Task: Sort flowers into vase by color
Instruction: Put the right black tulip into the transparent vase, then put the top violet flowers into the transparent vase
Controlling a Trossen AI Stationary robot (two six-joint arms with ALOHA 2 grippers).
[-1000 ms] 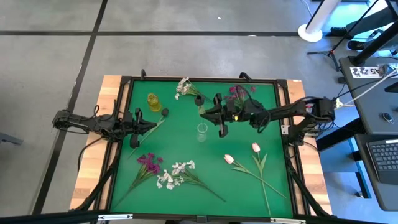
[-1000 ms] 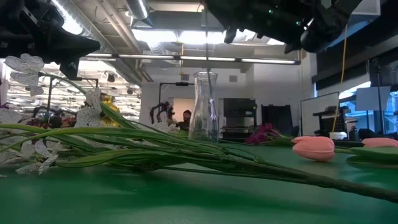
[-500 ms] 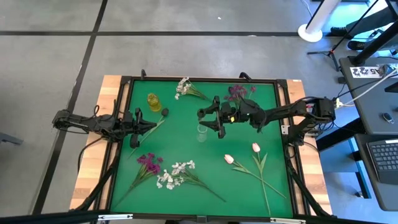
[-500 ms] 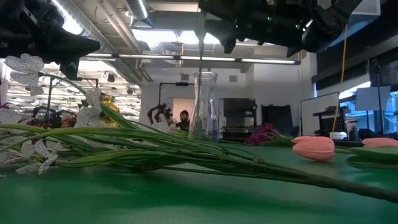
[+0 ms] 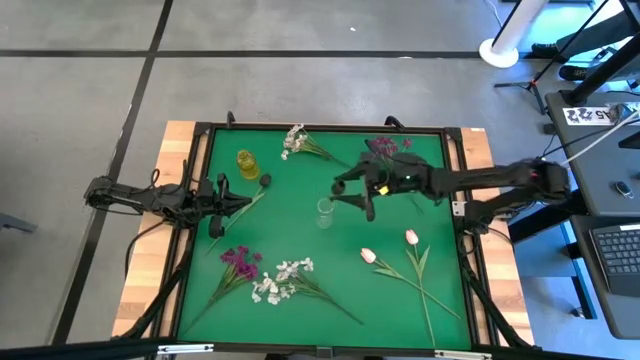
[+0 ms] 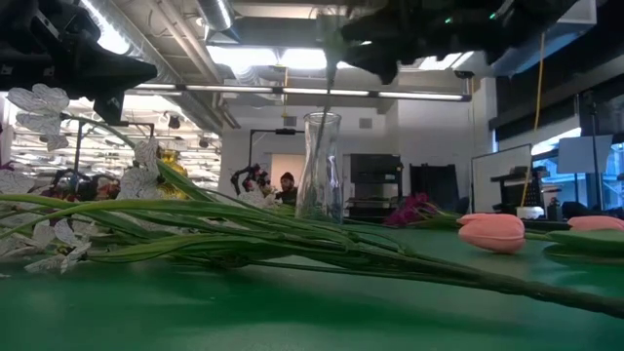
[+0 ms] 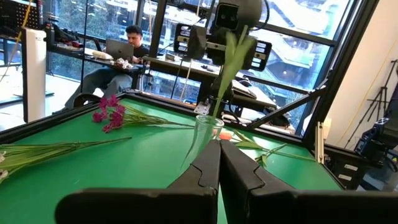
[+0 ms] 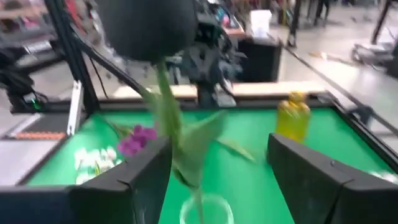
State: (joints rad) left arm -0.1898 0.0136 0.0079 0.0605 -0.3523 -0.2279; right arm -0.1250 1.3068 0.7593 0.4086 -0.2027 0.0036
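From above, the right gripper is hanging over the middle of the green table, just beside the clear glass vase, while the left gripper is waiting raised near the table's left side, with a dark-headed stem lying by its tip. A yellow vase is standing toward the far left. White blossom clusters and a magenta spray are lying along the far edge; another magenta spray, more white blossoms and two pink tulip buds are lying along the near side.

At table height, the clear vase is standing upright with a thin green stem reaching down into its neck from the dark arm overhead. White-blossomed stems are lying across the foreground, and a pink tulip bud is resting at the right.

In the left wrist view, the left gripper's fingers are pressing together with nothing between them. Beyond them the clear vase is holding a green-leaved stem under the right arm's wrist. A person is sitting at a desk beyond the table.

In the right wrist view, the right gripper's fingers are standing spread wide apart, and the green stem is hanging free between them, its lower end entering the vase's rim.
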